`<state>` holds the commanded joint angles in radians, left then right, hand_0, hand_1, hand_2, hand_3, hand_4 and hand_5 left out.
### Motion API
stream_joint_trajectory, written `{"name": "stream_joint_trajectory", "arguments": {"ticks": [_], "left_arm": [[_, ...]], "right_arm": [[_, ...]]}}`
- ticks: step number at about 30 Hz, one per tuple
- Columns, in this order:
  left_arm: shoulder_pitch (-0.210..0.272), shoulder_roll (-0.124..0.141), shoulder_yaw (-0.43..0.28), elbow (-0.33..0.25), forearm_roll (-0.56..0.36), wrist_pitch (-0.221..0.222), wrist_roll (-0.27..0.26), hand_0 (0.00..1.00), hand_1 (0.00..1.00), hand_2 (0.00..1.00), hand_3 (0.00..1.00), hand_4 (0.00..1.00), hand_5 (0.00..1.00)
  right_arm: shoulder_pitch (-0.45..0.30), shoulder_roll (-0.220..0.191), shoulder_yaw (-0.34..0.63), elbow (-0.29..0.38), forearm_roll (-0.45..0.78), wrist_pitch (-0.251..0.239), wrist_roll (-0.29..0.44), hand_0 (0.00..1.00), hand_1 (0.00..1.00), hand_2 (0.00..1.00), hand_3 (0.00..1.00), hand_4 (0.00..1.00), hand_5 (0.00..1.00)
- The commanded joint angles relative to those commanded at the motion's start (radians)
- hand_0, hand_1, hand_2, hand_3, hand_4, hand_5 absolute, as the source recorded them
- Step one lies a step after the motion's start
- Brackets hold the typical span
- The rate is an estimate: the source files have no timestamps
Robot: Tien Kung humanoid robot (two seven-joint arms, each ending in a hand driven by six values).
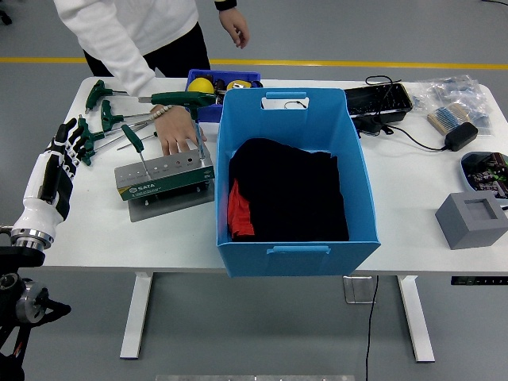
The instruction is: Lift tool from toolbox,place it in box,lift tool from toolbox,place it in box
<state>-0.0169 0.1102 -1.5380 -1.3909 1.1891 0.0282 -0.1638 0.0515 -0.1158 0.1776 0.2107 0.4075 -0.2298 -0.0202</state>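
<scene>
Your left arm (pixel 40 202) rises at the frame's left edge; its hand (pixel 67 143) points upward, fingers spread, holding nothing.

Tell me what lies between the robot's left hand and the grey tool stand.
In the head view, loose green-handled T-wrenches lie on the white table between the left hand and the tool stand, where a person's hand rests.

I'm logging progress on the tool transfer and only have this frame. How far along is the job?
Nothing looks done: the blue box shows only dark cloth and something red, no tool. Nothing is in hand: the left robot hand hovers open at the table's left edge, while a person's hand rests on the grey tool holder. Both lifts are left; two T-handle tools stand in the holder, others lie behind it.
</scene>
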Motion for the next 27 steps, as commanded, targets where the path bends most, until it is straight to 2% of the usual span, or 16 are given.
{"name": "stream_joint_trajectory", "arguments": {"ticks": [2, 7, 8, 10, 13, 14, 15, 19, 20, 21, 25, 26, 27], "left_arm": [[-0.001, 0.002, 0.001, -0.002, 0.019, 0.003, 0.0, 0.998, 0.998, 0.998, 0.998, 0.988, 0.962], [-0.004, 0.008, 0.003, -0.009, 0.069, 0.009, -0.001, 0.998, 0.998, 0.998, 0.998, 0.988, 0.962], [-0.005, 0.01, 0.004, -0.01, 0.078, 0.012, -0.002, 0.998, 0.998, 0.998, 0.998, 0.998, 0.903], [-0.007, 0.013, 0.004, -0.013, 0.097, 0.016, -0.002, 0.998, 0.998, 0.998, 0.998, 0.998, 0.903], [-0.022, 0.028, 0.004, -0.029, 0.178, 0.043, 0.013, 0.998, 0.998, 0.998, 0.998, 0.998, 0.903], [-0.03, 0.033, 0.005, -0.035, 0.214, 0.052, 0.021, 0.998, 0.998, 0.998, 0.998, 0.998, 0.844], [-0.042, 0.043, 0.007, -0.047, 0.253, 0.068, 0.033, 0.998, 0.998, 0.998, 0.998, 0.998, 0.844], [-0.109, 0.088, 0.037, -0.091, 0.414, 0.11, 0.086, 0.998, 0.998, 0.998, 0.998, 0.998, 0.844], [-0.133, 0.1, 0.051, -0.097, 0.46, 0.114, 0.104, 0.998, 0.998, 0.998, 0.998, 0.998, 0.696], [-0.16, 0.112, 0.069, -0.101, 0.505, 0.118, 0.126, 0.998, 0.998, 0.998, 0.998, 0.998, 0.696], [-0.287, 0.157, 0.17, -0.091, 0.674, 0.068, 0.246, 0.998, 0.998, 0.998, 0.998, 0.998, 0.696], [-0.323, 0.165, 0.202, -0.083, 0.72, 0.042, 0.278, 0.998, 0.998, 0.998, 0.998, 0.998, 0.611], [-0.345, 0.168, 0.223, -0.077, 0.752, 0.025, 0.298, 0.998, 0.998, 0.998, 0.998, 0.998, 0.611]], "right_arm": [[0.0, 0.0, 0.0, 0.0, 0.0, 0.0, 0.0, 0.648, 0.638, 0.717, 0.549, 0.771, 0.665], [-0.002, 0.0, 0.001, 0.0, -0.003, 0.0, -0.002, 0.648, 0.638, 0.717, 0.549, 0.771, 0.665], [-0.002, 0.0, 0.002, 0.0, -0.003, 0.0, -0.002, 0.648, 0.638, 0.716, 0.549, 0.772, 0.666], [-0.003, 0.0, 0.004, 0.0, -0.007, 0.0, -0.003, 0.648, 0.638, 0.716, 0.549, 0.772, 0.666], [-0.004, 0.0, 0.006, 0.0, -0.011, 0.0, -0.005, 0.648, 0.638, 0.716, 0.549, 0.772, 0.666], [-0.004, 0.0, 0.007, 0.0, -0.011, 0.0, -0.005, 0.648, 0.638, 0.716, 0.55, 0.772, 0.666], [-0.004, 0.0, 0.007, 0.0, -0.012, 0.0, -0.006, 0.648, 0.638, 0.716, 0.55, 0.772, 0.666], [-0.003, -0.001, 0.009, -0.001, -0.014, 0.002, -0.008, 0.648, 0.638, 0.716, 0.55, 0.772, 0.666], [-0.003, -0.001, 0.011, -0.001, -0.016, 0.002, -0.009, 0.648, 0.636, 0.716, 0.55, 0.773, 0.667], [-0.003, -0.002, 0.014, -0.001, -0.02, 0.002, -0.01, 0.648, 0.636, 0.716, 0.55, 0.773, 0.667], [-0.002, -0.003, 0.028, -0.002, -0.039, 0.002, -0.017, 0.648, 0.636, 0.716, 0.55, 0.773, 0.667], [-0.002, -0.004, 0.032, -0.003, -0.045, 0.003, -0.019, 0.648, 0.637, 0.716, 0.55, 0.773, 0.666], [-0.001, -0.005, 0.033, -0.003, -0.048, 0.003, -0.02, 0.648, 0.637, 0.716, 0.55, 0.773, 0.666]]}}
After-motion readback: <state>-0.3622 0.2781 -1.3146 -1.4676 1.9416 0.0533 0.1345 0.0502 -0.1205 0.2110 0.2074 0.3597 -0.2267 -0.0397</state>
